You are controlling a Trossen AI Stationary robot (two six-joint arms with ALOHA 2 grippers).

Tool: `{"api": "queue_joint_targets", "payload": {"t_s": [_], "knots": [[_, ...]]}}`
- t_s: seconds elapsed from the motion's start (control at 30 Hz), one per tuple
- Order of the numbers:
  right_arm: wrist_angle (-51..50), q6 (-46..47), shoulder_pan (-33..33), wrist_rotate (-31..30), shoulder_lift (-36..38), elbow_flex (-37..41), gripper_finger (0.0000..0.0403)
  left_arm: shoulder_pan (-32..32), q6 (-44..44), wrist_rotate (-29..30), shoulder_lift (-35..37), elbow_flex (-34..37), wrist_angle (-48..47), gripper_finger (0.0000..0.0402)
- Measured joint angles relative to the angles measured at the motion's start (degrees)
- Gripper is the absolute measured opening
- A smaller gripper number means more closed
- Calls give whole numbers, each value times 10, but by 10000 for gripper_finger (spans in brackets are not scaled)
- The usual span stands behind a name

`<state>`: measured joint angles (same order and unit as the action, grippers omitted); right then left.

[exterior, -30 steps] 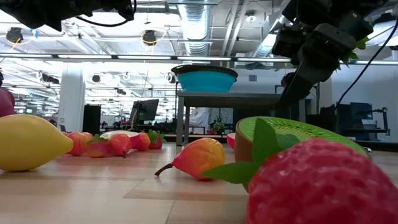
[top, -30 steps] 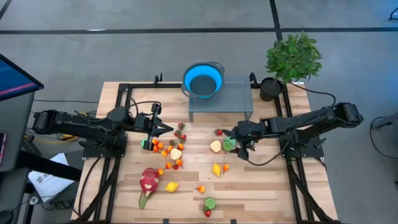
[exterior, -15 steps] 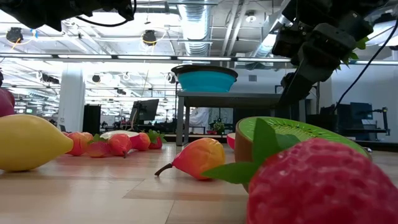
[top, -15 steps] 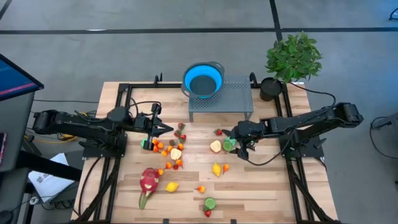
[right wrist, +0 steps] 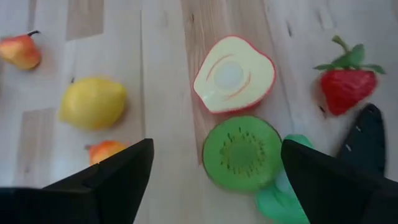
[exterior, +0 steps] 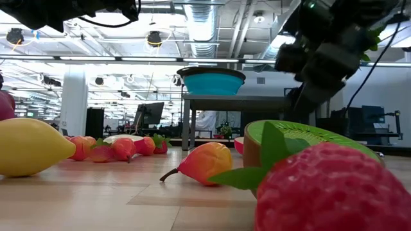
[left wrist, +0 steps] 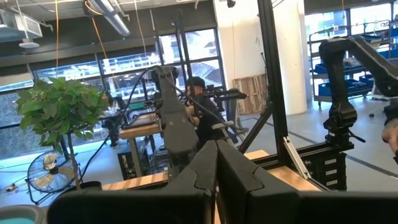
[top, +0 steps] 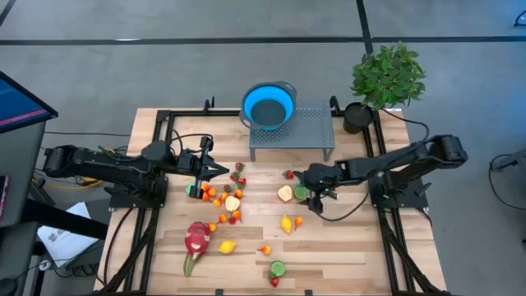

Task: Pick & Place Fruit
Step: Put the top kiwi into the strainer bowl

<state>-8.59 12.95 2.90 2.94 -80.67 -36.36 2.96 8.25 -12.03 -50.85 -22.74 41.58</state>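
Above the round seeded kiwi half, right hand spread; left hand pressed together.

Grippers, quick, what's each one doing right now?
Left gripper: shut, holding nothing.
Right gripper: open, empty, over the kiwi half.

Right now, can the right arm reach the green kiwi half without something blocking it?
Probably yes. The right gripper hangs open directly above the kiwi half, with nothing between them. The apple half lies very close beside it and might get nudged.
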Motion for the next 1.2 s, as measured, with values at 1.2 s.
{"api": "queue_joint_targets", "payload": {"t_s": [1.2], "knots": [[-13, -9, -1, -1, -123, -42, 306, 0, 0, 0, 0, 0, 0, 3]]}}
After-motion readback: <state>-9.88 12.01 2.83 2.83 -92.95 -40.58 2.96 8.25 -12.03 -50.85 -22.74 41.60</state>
